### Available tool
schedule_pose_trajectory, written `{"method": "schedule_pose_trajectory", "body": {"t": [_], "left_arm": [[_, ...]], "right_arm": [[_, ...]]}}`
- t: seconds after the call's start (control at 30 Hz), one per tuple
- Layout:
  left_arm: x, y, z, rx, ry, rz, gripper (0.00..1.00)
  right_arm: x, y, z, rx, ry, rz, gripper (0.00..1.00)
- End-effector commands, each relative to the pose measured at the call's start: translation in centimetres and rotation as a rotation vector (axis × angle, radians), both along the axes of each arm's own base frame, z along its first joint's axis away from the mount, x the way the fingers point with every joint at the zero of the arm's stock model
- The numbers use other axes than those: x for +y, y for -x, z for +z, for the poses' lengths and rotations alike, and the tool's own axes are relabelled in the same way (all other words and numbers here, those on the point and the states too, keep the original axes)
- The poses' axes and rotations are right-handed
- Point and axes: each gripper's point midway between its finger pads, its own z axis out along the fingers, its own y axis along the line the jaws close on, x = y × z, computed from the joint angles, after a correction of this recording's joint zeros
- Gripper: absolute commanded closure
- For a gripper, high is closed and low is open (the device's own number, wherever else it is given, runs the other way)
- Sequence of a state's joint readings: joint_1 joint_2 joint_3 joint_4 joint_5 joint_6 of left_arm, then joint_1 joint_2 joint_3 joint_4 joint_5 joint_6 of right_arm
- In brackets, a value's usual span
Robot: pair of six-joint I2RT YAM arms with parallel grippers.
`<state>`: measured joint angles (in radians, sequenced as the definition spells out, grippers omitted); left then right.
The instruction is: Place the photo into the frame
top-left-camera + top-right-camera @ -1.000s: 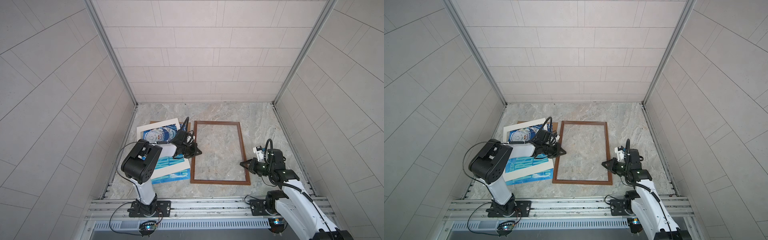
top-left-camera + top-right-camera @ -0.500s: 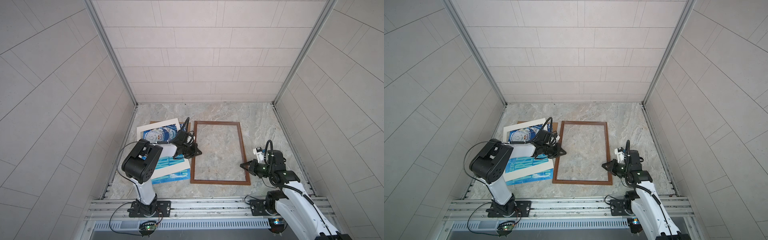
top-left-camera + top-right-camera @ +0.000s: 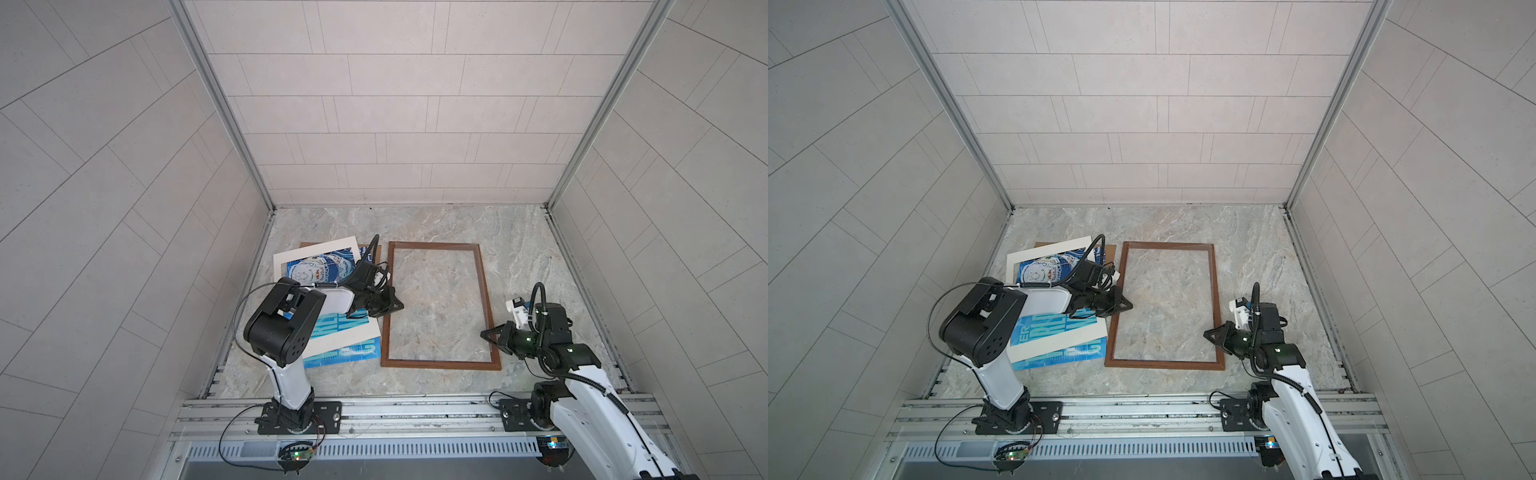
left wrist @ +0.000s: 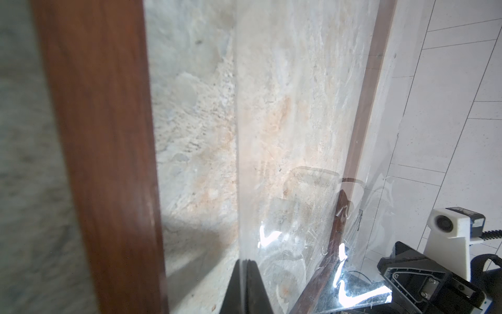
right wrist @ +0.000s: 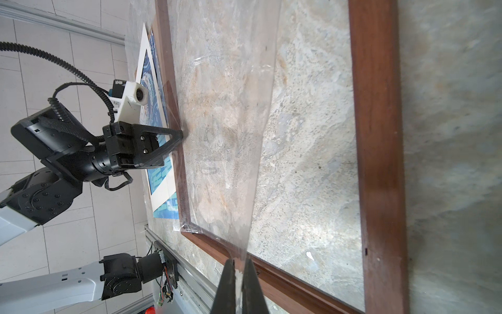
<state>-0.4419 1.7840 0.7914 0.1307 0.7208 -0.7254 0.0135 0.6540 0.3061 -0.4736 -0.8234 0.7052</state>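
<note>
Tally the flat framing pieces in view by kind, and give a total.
frame: 1
photo: 1
white mat: 1
brown backing board: 1
clear sheet: 1
Total: 5

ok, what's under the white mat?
The photo lies under the white mat: blue print shows through the cut-out and juts out at the near edge. A brown backing board peeks out at the far edge. The left arm hides the stack's middle.
</note>
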Motion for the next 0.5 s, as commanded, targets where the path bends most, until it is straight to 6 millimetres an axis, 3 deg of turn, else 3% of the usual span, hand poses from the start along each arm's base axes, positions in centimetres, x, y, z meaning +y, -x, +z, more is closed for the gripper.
{"method": "schedule_pose_trajectory", "body": {"t": [0.0, 0.47], "left_arm": [[-0.09, -0.43, -0.05, -0.019, -0.005, 0.001, 1.0], [0.08, -0.61, -0.11, -0.032, -0.01, 0.009, 1.0]], "right_arm": [[0.27, 0.42, 0.3, 0.002, -0.003, 0.018, 1.0], [-0.05, -0.24, -0.24, -0.021, 0.035, 0.026, 1.0]]}}
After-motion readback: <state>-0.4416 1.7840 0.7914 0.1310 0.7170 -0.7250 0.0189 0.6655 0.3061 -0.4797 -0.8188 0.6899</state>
